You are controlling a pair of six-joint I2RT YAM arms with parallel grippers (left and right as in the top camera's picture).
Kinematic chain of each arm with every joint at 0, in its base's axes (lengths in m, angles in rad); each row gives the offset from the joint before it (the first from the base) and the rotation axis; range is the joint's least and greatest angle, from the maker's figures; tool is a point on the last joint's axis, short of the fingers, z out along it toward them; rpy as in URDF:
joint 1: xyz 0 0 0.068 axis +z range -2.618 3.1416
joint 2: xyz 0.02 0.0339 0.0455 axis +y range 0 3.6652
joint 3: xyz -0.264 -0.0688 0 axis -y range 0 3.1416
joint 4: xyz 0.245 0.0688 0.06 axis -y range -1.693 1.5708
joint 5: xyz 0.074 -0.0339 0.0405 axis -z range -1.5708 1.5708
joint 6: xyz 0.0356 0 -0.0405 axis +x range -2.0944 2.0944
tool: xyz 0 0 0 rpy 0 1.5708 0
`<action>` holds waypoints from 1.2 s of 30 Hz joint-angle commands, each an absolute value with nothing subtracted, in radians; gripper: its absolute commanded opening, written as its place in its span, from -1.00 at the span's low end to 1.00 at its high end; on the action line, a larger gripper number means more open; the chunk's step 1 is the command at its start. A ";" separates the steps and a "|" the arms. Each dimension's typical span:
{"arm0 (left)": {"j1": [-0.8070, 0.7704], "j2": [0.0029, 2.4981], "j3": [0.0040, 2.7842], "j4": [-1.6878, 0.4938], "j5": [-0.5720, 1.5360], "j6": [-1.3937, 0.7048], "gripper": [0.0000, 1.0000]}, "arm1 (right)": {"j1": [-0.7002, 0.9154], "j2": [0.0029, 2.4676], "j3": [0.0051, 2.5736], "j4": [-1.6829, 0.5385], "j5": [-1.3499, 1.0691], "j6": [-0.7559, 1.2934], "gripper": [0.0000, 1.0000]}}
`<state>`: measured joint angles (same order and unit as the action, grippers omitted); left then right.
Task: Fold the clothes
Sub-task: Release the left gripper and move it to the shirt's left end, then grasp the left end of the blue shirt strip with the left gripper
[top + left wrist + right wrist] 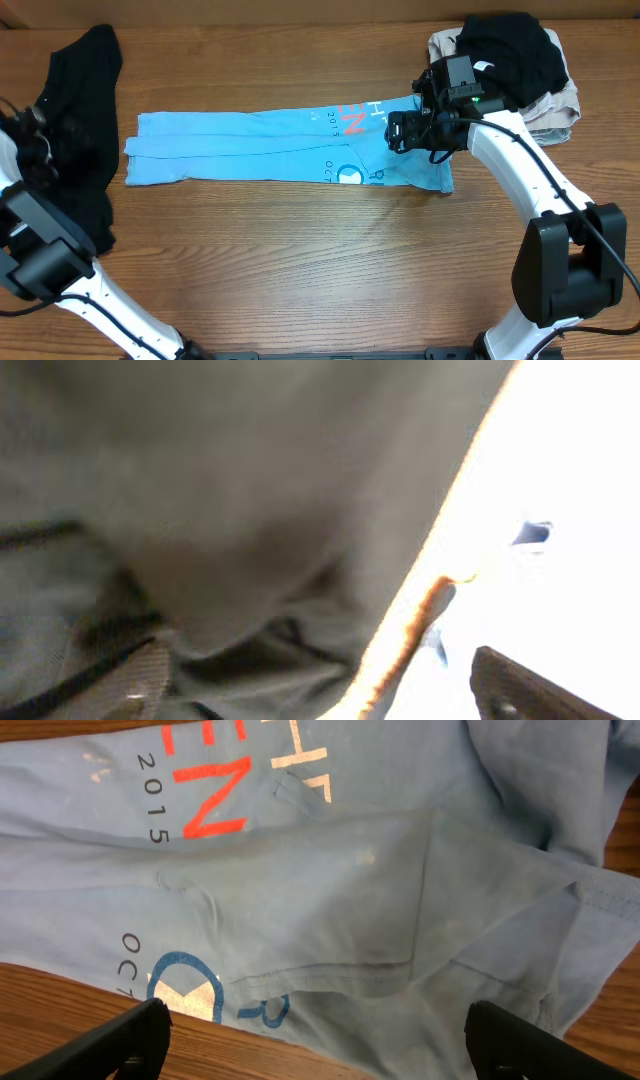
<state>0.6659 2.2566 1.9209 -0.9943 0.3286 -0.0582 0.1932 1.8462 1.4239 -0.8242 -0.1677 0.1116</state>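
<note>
Both of my grippers stand with their jaws wide apart, holding nothing. My right gripper [320, 1042] hangs low over the right end of the blue T-shirt [260, 158], its two dark fingertips [110, 1042] spread above the hem where the cloth meets the wooden table [300, 270]. The T-shirt lies across the middle of the table, folded lengthwise into a long narrow strip running left to right, with the red-orange and white lettering showing near its right end. From my right wrist I see a folded flap lying over the print, with creases running through it. My left gripper [325, 695] is at the far left edge, over a black shirt [85, 110] that lies crumpled in a long heap, just beside the strip's left end. The left wrist view is blurred and filled with dark fabric very close to the lens; I cannot tell whether my fingers touch it. At the table's far right corner, a black garment [510, 50] sits on top of a beige one [555, 105], just beyond my right arm.
</note>
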 commanded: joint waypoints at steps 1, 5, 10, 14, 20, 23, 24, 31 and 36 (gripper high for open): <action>0.579 2.260 2.020 -1.036 0.334 0.037 1.00 | 0.196 1.842 1.433 -0.822 -0.159 0.108 0.96; 0.479 2.262 2.015 -1.050 0.359 0.134 0.99 | 0.196 1.842 1.433 -0.822 -0.159 0.108 0.97; 0.352 2.263 2.005 -1.050 0.262 0.195 0.99 | 0.196 1.842 1.433 -0.822 -0.159 0.107 0.99; 0.292 2.263 2.005 -1.047 0.151 0.195 1.00 | 0.196 1.842 1.433 -0.829 -0.159 0.107 0.99; 0.292 2.269 2.005 -1.043 0.148 0.215 1.00 | 0.196 1.842 1.433 -0.844 -0.159 0.107 0.99; 0.300 2.274 1.996 -1.044 0.149 0.233 1.00 | 0.196 1.842 1.433 -0.844 -0.159 0.107 1.00; 0.303 2.276 1.994 -1.046 0.149 0.234 1.00 | 0.196 1.842 1.433 -0.844 -0.159 0.107 1.00; 0.311 2.312 1.964 -1.066 0.117 0.265 1.00 | 0.195 1.842 1.433 -0.841 -0.159 0.107 1.00; 0.327 2.357 1.964 -1.102 0.097 0.254 1.00 | 0.196 1.842 1.433 -0.848 -0.159 0.107 1.00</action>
